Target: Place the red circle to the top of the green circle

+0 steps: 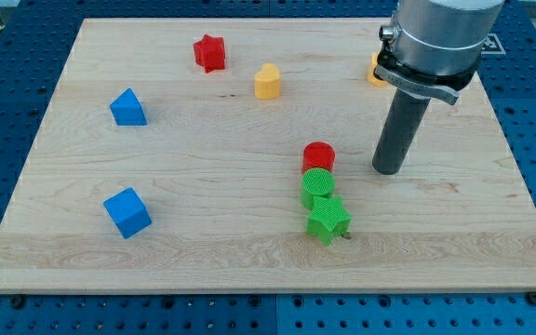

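The red circle sits right behind the green circle, and my tip is off to its right.

Starting close and going back from the green round block (317,187): the green star block (328,221) touches its near side, and the red round block (319,156) touches its far side, toward the view's top. My tip (387,171) is just beside the red one, on the view's right, not touching. It is a plain rod, so nothing opens or shuts. I think the red one is already in place.
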Robot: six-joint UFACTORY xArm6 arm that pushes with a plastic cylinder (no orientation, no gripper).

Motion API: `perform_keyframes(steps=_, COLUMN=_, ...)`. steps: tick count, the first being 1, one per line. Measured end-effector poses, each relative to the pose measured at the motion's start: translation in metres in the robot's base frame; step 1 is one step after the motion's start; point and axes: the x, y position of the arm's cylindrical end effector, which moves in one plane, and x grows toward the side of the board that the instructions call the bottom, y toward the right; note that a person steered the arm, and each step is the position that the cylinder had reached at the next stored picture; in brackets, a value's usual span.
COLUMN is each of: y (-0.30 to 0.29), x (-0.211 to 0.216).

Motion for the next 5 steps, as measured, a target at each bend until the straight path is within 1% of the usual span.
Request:
perform_keyframes(steps=1, y=-0.014, x=0.000)
perform_keyframes(steps=2, y=-0.029, x=-0.010)
perform_keyframes(steps=3, y=-0.031, x=-0.020)
perform_keyframes(steps=5, y=-0.059, x=-0.022)
